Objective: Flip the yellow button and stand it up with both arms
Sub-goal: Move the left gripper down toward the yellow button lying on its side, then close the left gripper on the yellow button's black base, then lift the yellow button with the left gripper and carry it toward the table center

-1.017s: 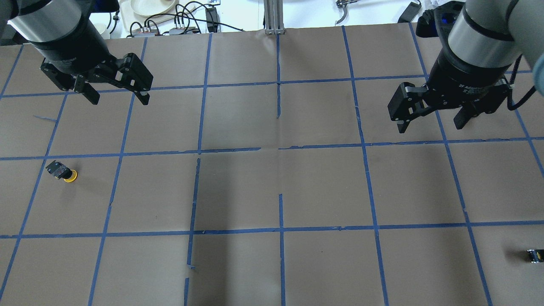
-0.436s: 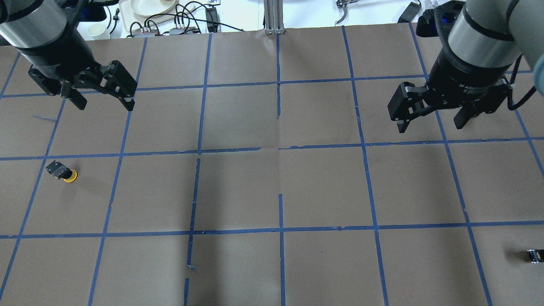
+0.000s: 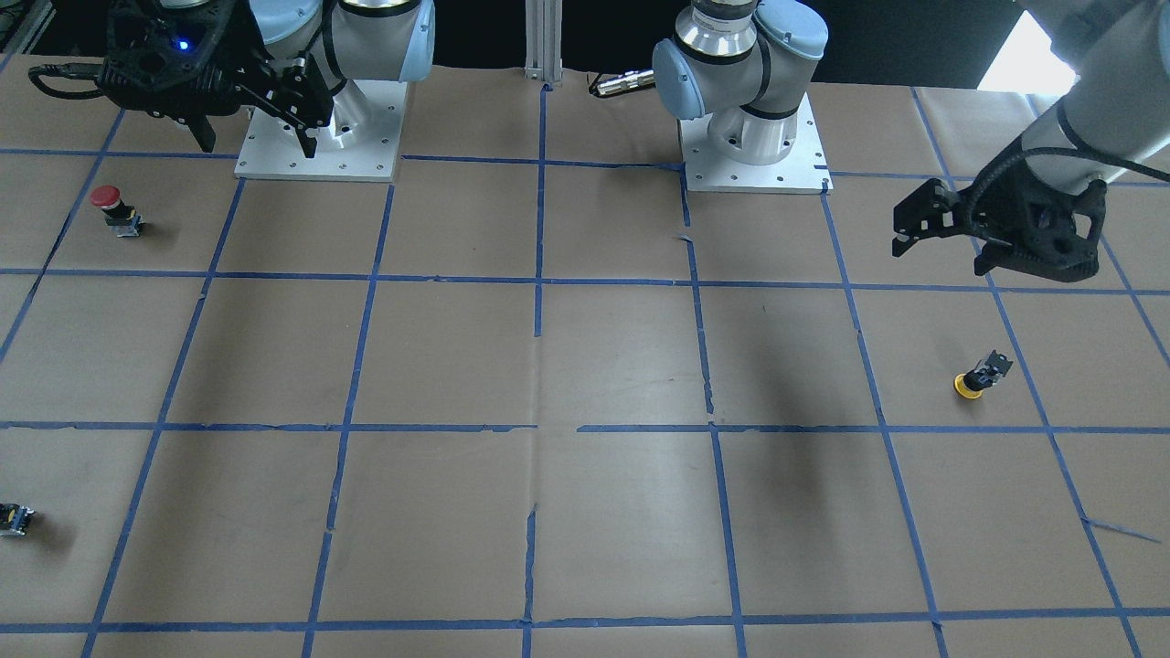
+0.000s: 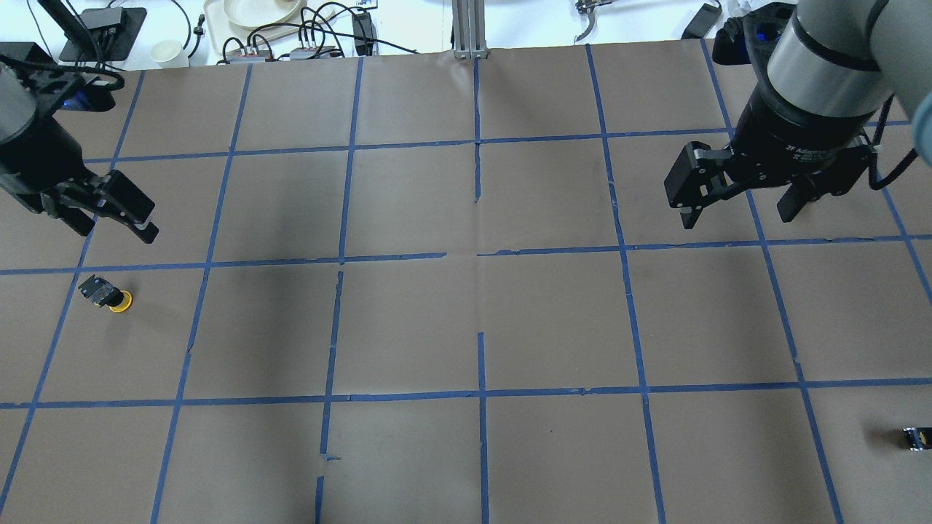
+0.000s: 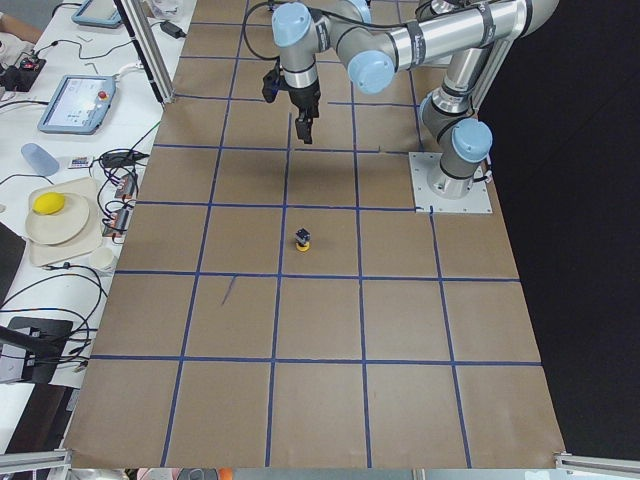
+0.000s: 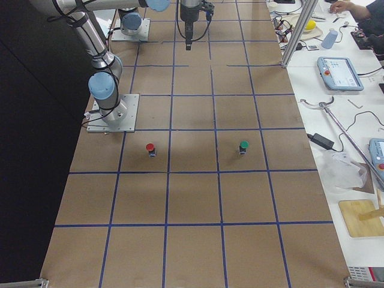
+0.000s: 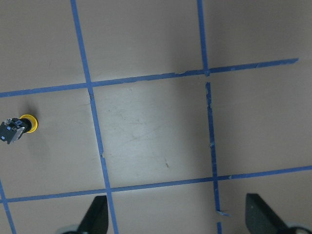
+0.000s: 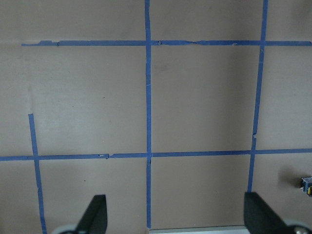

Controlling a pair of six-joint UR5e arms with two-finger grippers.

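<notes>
The yellow button [image 4: 109, 295] stands upside down on the brown paper at the table's left, its black body up-left of its yellow cap. It also shows in the front view [image 3: 978, 376], the left-side view [image 5: 303, 239] and the left wrist view [image 7: 17, 128]. My left gripper [image 4: 113, 229] is open and empty. It hovers just beyond the button, also seen in the front view [image 3: 941, 256]. My right gripper [image 4: 737, 217] is open and empty, far off at the table's right, also seen in the front view [image 3: 258, 144].
A red-capped button [image 3: 110, 206] and a green-capped one [image 6: 243, 146] stand on the robot's right side. The green-capped one is near the right edge. Both arm bases [image 3: 754, 146] sit at the robot's side. Cables and dishes [image 4: 262, 14] lie beyond the far edge.
My left gripper has moved left and down, from the far left squares to just beyond the yellow button. The right arm and the button have not moved.
</notes>
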